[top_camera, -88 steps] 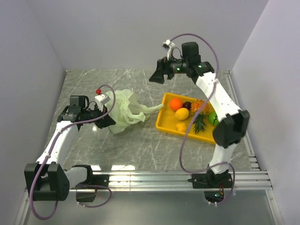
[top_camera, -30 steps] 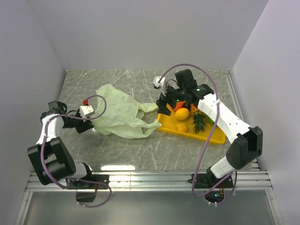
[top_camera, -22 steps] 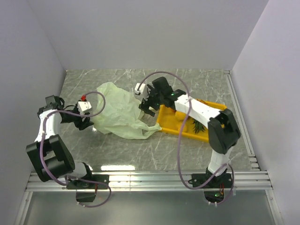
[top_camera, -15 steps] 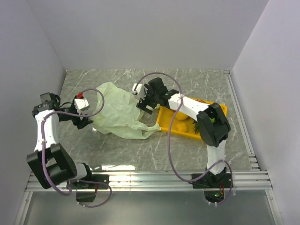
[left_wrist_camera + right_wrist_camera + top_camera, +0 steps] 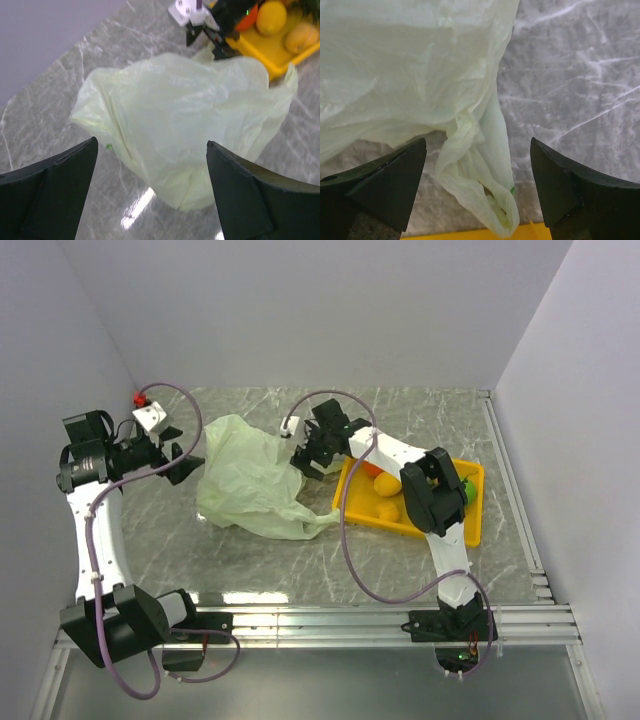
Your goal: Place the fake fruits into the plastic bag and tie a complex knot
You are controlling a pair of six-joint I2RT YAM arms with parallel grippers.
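Plastic bag (image 5: pixel 250 480) lies crumpled on the marble table (image 5: pixel 300 560), just ahead of the left gripper (image 5: pixel 151 145), whose jaws stand wide and empty, apart from it. The right gripper (image 5: pixel 477 142) hangs over the bag's opposite edge, jaws likewise spread wide, with a handle loop (image 5: pixel 482 192) below the gap between them. Fake fruits (image 5: pixel 271 17) sit in the yellow tray (image 5: pixel 352 502) just behind those jaws.

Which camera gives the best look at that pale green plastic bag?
The left wrist view: the plastic bag takes up the middle of the frame, almost all of it in sight. The top view shows it too, but small. The right wrist view shows only one crumpled edge.
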